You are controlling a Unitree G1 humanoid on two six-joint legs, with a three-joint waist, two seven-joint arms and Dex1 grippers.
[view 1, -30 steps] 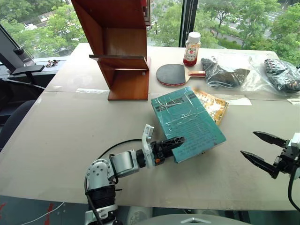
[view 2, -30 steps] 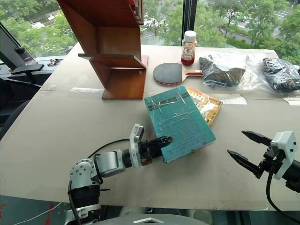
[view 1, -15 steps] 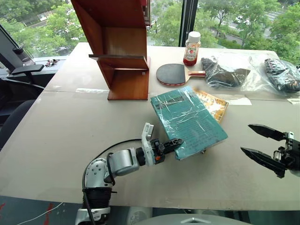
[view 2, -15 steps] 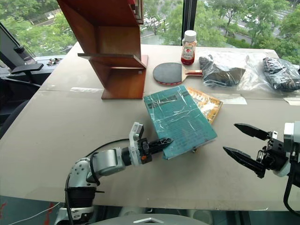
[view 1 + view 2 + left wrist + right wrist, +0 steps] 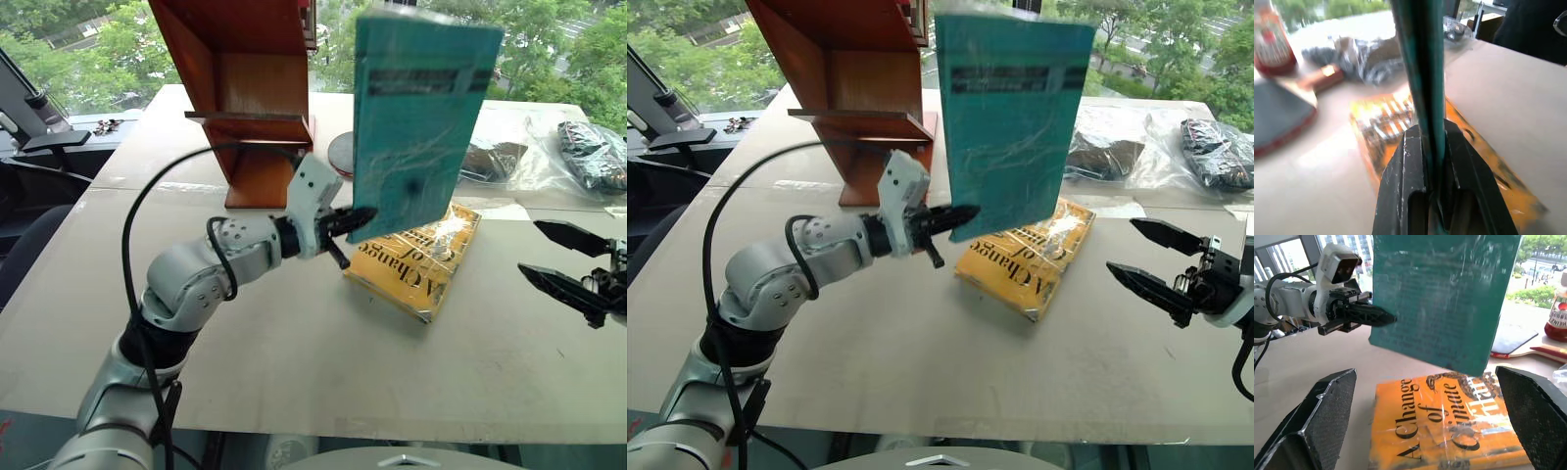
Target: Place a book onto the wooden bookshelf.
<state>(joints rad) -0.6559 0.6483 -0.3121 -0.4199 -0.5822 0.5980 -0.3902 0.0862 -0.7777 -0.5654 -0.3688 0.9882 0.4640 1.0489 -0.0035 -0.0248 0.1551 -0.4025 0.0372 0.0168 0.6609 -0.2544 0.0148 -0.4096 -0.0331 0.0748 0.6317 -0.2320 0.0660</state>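
The teal-green book [image 5: 416, 117] stands upright in the air above the table, its plastic-wrapped cover facing me. My left gripper [image 5: 355, 220] is shut on its lower left corner; in the left wrist view the fingers [image 5: 1410, 166] clamp the book's thin edge [image 5: 1422, 73]. The wooden bookshelf [image 5: 245, 98] stands at the back left, just left of the raised book. My right gripper [image 5: 558, 259] hangs open at the right, over the table, apart from both books. In the right wrist view the book [image 5: 1444, 298] hangs above the yellow one.
A yellow book [image 5: 416, 259] with black lettering lies flat under the raised one. Behind it are a table tennis paddle [image 5: 340, 157], partly hidden, and dark items in clear bags [image 5: 588, 152] at the back right. A window runs behind the table.
My left gripper shut on the teal book's corner, lifted it off the yellow book and rolled it upright. The right gripper rose a little and stayed open.
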